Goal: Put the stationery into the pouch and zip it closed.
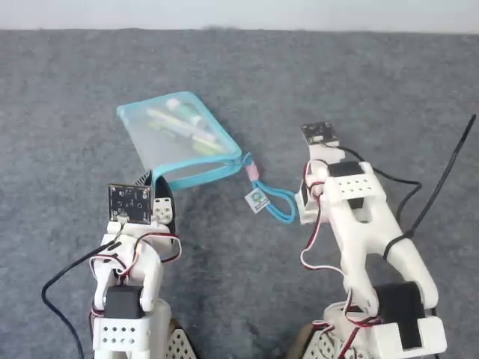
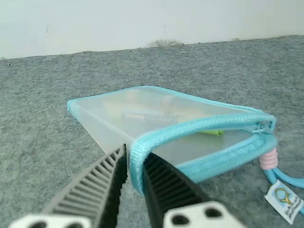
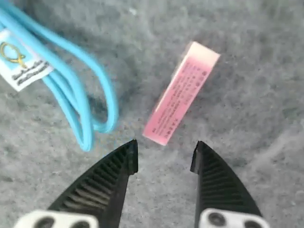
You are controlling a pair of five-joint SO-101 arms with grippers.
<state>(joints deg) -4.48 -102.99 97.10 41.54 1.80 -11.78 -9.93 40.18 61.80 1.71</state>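
The pink eraser [image 3: 180, 99] looks next to go in. It lies just ahead of the released right end effector [image 3: 165, 145], skewed to the jaws, so turn to straddle its narrow sides (mind the blue strap [image 3: 90, 95] alongside). The left end effector [image 2: 134, 159] grasps the pouch [image 2: 142, 114] by its zipper edge, mid-tabletop [image 1: 75, 90] toward the far edge.

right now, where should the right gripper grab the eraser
Across its two long sides, near the middle, from straight above. The eraser lies flat on the mat, a slim block clear of the strap, and the open right gripper hangs just short of its near end.
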